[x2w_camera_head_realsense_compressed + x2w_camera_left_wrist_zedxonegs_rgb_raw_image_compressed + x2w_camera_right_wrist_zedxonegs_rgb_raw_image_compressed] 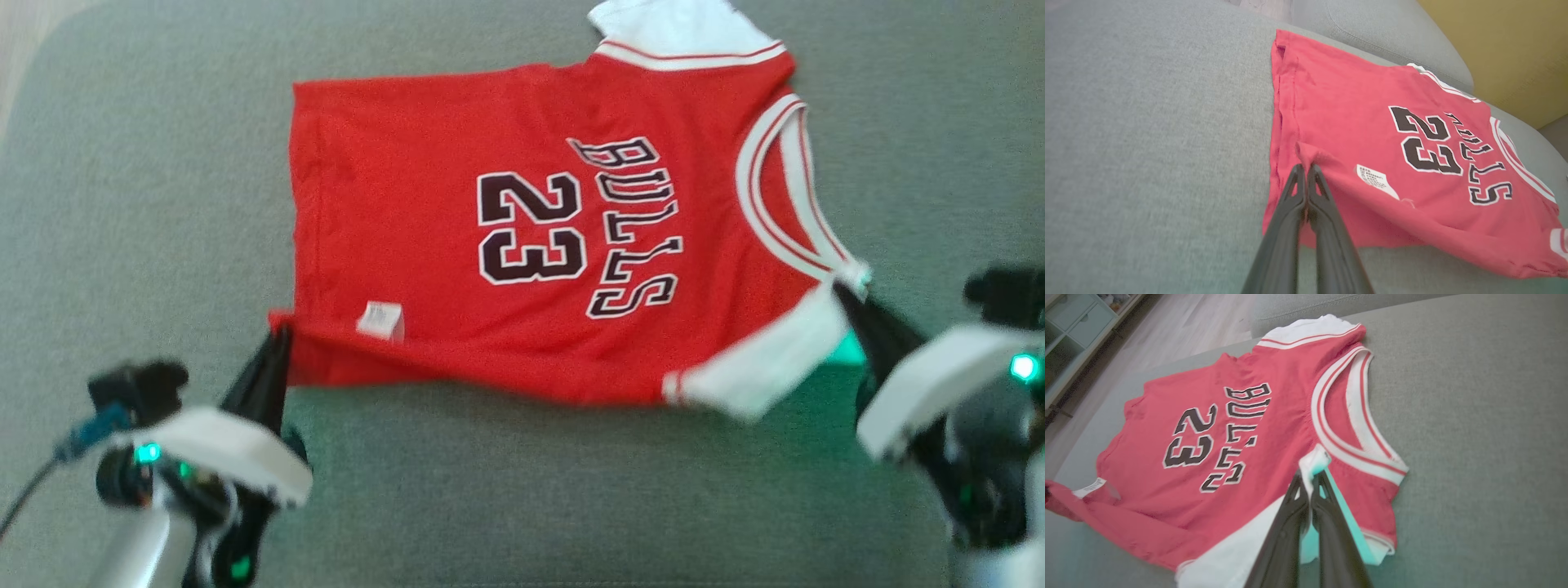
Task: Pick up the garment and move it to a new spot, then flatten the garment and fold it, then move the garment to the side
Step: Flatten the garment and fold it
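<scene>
The garment (457, 245) is a red jersey with white trim, "BULLS" and "23" in black letters, spread on the grey cushion (147, 204). My left gripper (280, 333) is shut on the garment's near hem corner (1306, 153), which is lifted off the cushion. My right gripper (839, 287) is shut on the white shoulder edge by the neckline (1314, 461), also raised. The near edge of the garment (1147, 535) hangs slack between the two grips, with a white label (1376, 179) showing on the turned-up hem. The far half lies flat.
The grey cushion (1147, 143) extends well to the left and in front of the garment. A second cushion (1392, 36) and a yellow wall (1515, 49) lie beyond. Wooden floor (1180, 326) and a shelf unit (1077, 330) are off the cushion's far edge.
</scene>
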You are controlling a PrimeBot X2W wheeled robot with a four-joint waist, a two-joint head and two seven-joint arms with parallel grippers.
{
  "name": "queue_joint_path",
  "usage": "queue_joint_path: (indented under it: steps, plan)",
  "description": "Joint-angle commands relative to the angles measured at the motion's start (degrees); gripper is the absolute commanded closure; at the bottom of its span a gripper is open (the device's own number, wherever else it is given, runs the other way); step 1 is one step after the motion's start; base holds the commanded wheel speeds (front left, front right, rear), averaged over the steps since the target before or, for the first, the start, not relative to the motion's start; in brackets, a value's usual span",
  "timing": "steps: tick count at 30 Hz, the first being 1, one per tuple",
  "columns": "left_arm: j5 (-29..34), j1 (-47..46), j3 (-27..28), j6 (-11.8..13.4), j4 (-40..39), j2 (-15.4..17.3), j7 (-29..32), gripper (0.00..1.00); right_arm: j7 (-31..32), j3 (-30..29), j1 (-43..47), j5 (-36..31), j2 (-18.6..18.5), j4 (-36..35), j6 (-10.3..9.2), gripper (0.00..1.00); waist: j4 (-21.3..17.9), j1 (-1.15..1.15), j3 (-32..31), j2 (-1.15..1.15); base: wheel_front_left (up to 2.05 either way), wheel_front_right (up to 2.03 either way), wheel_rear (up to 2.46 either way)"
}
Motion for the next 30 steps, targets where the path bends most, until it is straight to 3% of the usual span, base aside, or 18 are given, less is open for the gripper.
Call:
queue_joint_path:
  steps: [1, 7, 13, 14, 15, 16, 17, 23, 30]
  plan:
    - [-0.42, -3.96, 2.16, -0.81, -0.28, 0.57, -0.8, 1.0, -0.77, 1.29, -4.19, 1.0, -1.51, -0.12, -0.04, 1.0, 1.36, -0.01, 1.49, 0.0, 0.0, 0.0, 0.0]
    - [-0.8, -11.48, 1.24, -4.26, 7.32, -0.33, -2.03, 1.0, -4.3, 1.7, -16.73, 2.68, -5.67, 12.65, -0.04, 1.0, 3.24, -0.01, 3.3, 0.0, 0.0, 0.0, 0.0]
    - [-0.85, -16.16, -0.66, -7.36, 13.38, -1.66, -3.09, 1.0, -6.85, 4.83, -23.11, 4.23, -7.38, 22.59, -0.04, 1.0, 3.99, -0.01, 4.06, 0.0, 0.0, 0.0, 0.0]
    - [-0.82, -16.97, -1.17, -7.93, 14.69, -2.02, -3.44, 1.0, -7.53, 5.2, -23.77, 4.84, -7.28, 24.55, -0.04, 0.95, 4.1, -0.01, 4.11, 0.0, 0.0, 0.0, 0.0]
    - [-0.8, -17.75, -1.56, -8.37, 16.02, -2.42, -4.0, 1.0, -8.56, 5.51, -24.36, 5.39, -7.18, 26.18, -0.04, 0.16, 4.19, -0.01, 4.18, 0.0, 0.0, 0.0, 0.0]
    - [-0.94, -18.39, -1.96, -8.81, 17.35, -2.88, -4.47, 0.73, -9.97, 5.85, -24.86, 6.0, -7.11, 27.55, -0.04, 0.0, 4.24, -0.01, 4.24, 0.0, 0.0, 0.0, 0.0]
    - [-1.09, -18.87, -2.44, -9.19, 18.68, -3.32, -4.81, 0.0, -11.45, 6.31, -25.11, 6.52, -7.06, 28.74, -0.04, 0.0, 4.26, -0.01, 4.25, 0.0, 0.0, 0.0, 0.0]
    - [0.08, -18.84, -2.89, -9.23, 23.46, -4.98, -11.25, 0.0, -26.98, 9.78, -24.29, 6.75, -7.61, 30.15, -0.04, 0.0, 3.24, -0.01, 3.7, 0.0, 0.0, 0.0, 0.0]
    - [9.17, -16.07, -2.07, -1.39, 21.1, -5.41, -26.38, 0.0, -43.95, 9.39, -19.0, -2.4, -7.96, 25.18, -0.04, 0.0, 1.66, -0.01, 1.22, 0.0, 0.0, 0.0, 0.0]
